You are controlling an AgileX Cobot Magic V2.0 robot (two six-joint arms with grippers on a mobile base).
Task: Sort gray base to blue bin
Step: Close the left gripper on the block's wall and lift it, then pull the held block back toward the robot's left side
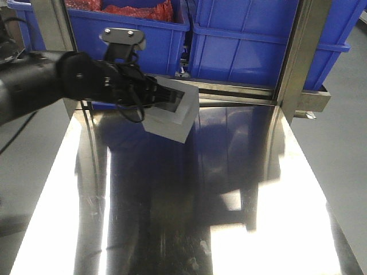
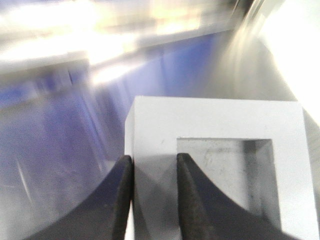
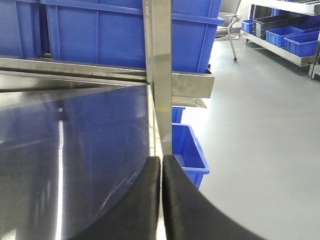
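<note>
The left gripper is pinching one wall of the gray base, with one finger inside the square recess and one outside. It is holding the block tilted over the steel table, upper left of centre in the front view. A blue bin is sitting behind the table along the top edge. The right gripper is showing jaws pressed together on nothing.

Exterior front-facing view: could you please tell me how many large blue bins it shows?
2: the left bin, holding something red, and the right bin beside it, both behind the table. Others may be hidden.
</note>
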